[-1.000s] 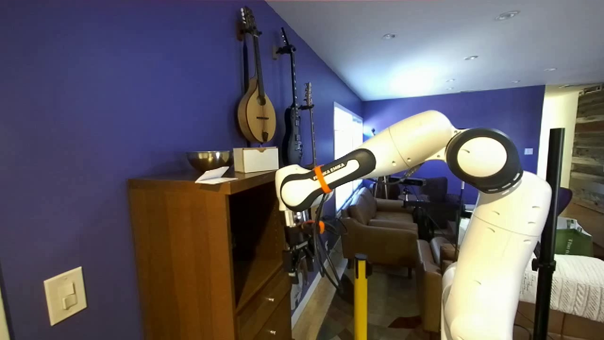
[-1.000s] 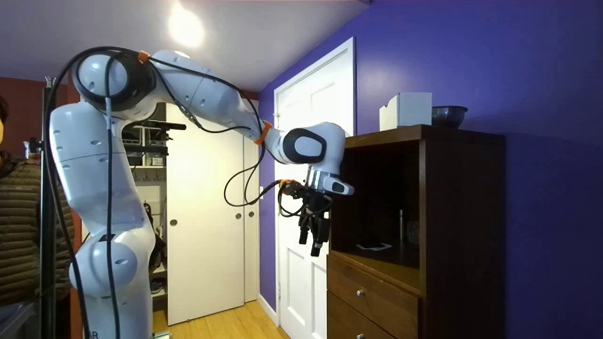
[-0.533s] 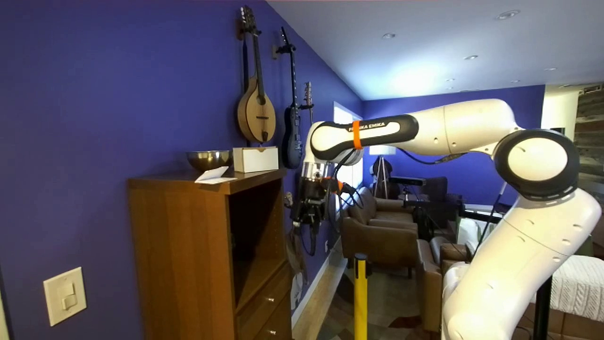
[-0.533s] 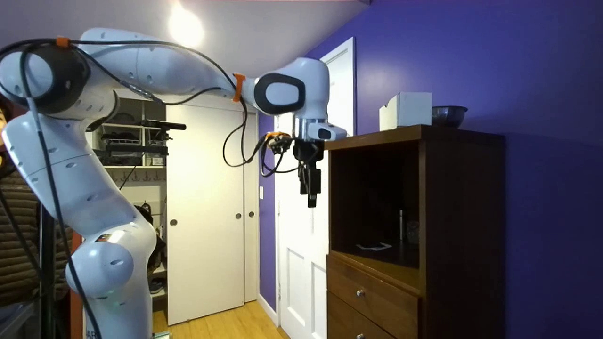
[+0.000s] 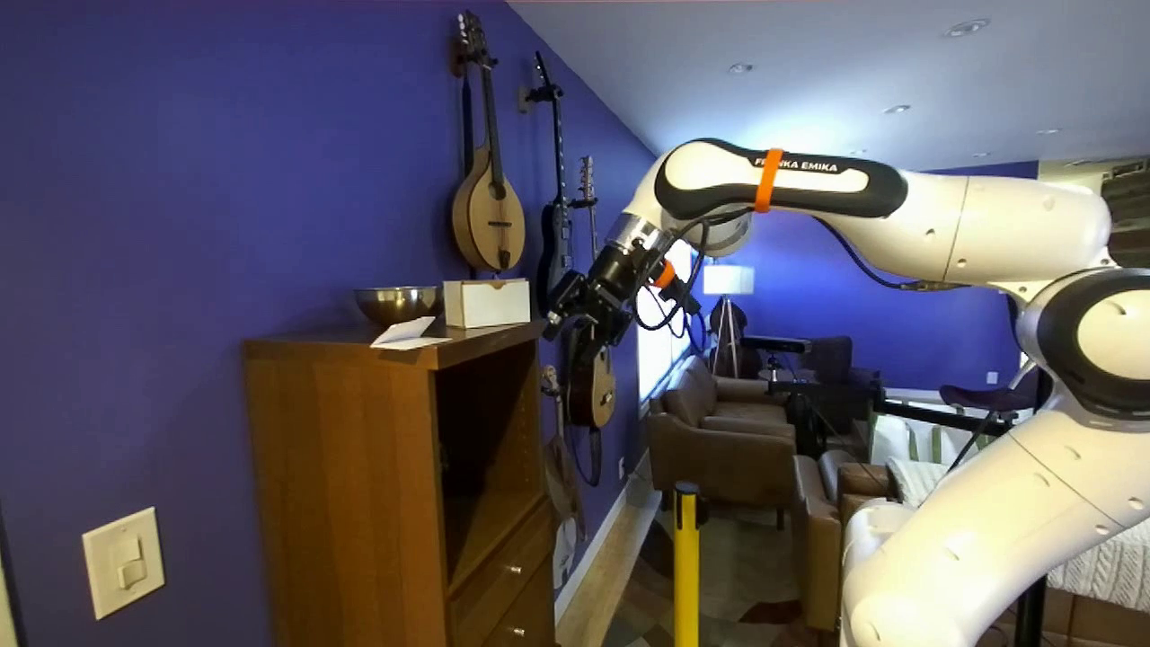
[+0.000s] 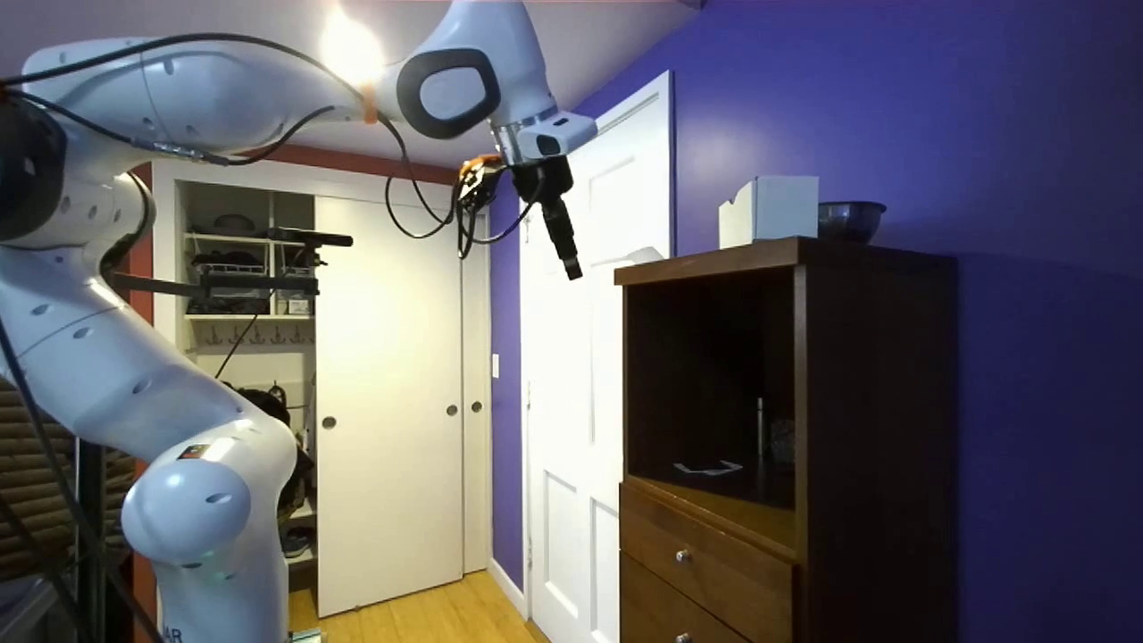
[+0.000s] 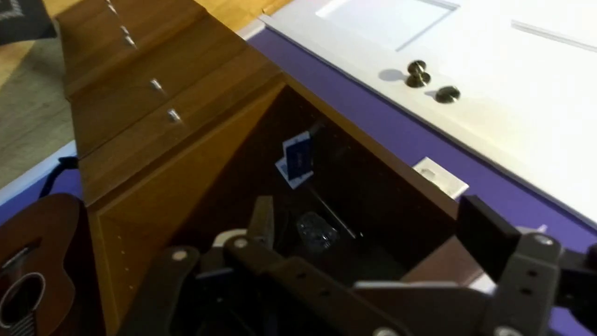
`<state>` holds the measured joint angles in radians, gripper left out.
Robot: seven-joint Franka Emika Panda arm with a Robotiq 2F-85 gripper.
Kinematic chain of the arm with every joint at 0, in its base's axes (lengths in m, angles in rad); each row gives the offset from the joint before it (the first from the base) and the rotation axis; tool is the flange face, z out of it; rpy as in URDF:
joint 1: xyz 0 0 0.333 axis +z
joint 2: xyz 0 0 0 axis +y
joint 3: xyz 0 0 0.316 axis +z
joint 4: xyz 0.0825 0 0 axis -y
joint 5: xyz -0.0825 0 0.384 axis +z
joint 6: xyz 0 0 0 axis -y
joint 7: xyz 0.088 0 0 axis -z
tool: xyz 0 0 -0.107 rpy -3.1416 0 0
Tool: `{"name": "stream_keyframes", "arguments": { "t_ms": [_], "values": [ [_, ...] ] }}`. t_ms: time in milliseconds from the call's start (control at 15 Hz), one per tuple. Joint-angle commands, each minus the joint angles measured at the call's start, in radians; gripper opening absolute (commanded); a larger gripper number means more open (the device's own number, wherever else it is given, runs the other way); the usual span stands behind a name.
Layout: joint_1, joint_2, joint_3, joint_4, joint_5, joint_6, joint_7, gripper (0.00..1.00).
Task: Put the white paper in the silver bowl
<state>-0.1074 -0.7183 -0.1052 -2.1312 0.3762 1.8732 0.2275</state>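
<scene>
The white paper (image 5: 409, 334) lies folded on the cabinet top near its front corner, with one flap raised. A pale flap (image 6: 641, 256), likely the paper, shows at the far end of the top. The silver bowl (image 5: 395, 306) stands upright behind the paper, beside the white box; it also shows in an exterior view (image 6: 853, 221). My gripper (image 5: 568, 343) is in front of the cabinet, about level with its top, tilted and apart from the paper. In the wrist view its fingers (image 7: 366, 210) are spread with nothing between them. The bowl is out of the wrist view.
A white box (image 5: 488, 304) stands on the wooden cabinet (image 5: 341, 467) beside the bowl. The cabinet's open compartment (image 6: 705, 375) holds small items. Instruments hang on the purple wall, including a guitar (image 5: 593, 382). A yellow post (image 5: 686, 566) stands in front.
My arm has risen. The gripper has moved up from beside the open compartment to about the cabinet top's height and tilted. The paper, bowl and box have not moved.
</scene>
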Motion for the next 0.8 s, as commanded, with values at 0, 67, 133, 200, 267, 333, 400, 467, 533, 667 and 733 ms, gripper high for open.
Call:
{"name": "stream_keyframes", "arguments": {
  "t_ms": [0, 67, 133, 200, 267, 333, 400, 467, 533, 667, 733],
  "values": [
    [0.011, -0.066, 0.087, -0.062, 0.096, 0.212, 0.080, 1.00],
    [0.013, -0.070, 0.131, -0.075, 0.100, 0.298, 0.104, 1.00],
    [0.012, -0.066, 0.169, -0.081, 0.081, 0.384, 0.112, 1.00],
    [0.029, -0.038, 0.105, -0.036, 0.052, 0.268, 0.086, 1.00],
    [0.035, -0.041, 0.136, -0.046, 0.048, 0.327, 0.106, 1.00],
    [0.037, -0.041, 0.155, -0.053, 0.046, 0.355, 0.117, 1.00],
    [0.038, -0.041, 0.163, -0.058, 0.045, 0.367, 0.121, 1.00],
    [0.023, -0.032, 0.189, -0.060, 0.063, 0.374, 0.201, 1.00],
    [0.028, -0.024, 0.191, -0.042, 0.091, 0.356, 0.261, 1.00],
    [0.039, -0.002, 0.210, -0.008, 0.127, 0.353, 0.362, 1.00],
    [0.033, 0.014, 0.234, 0.013, 0.135, 0.358, 0.429, 1.00]
  ]
}}
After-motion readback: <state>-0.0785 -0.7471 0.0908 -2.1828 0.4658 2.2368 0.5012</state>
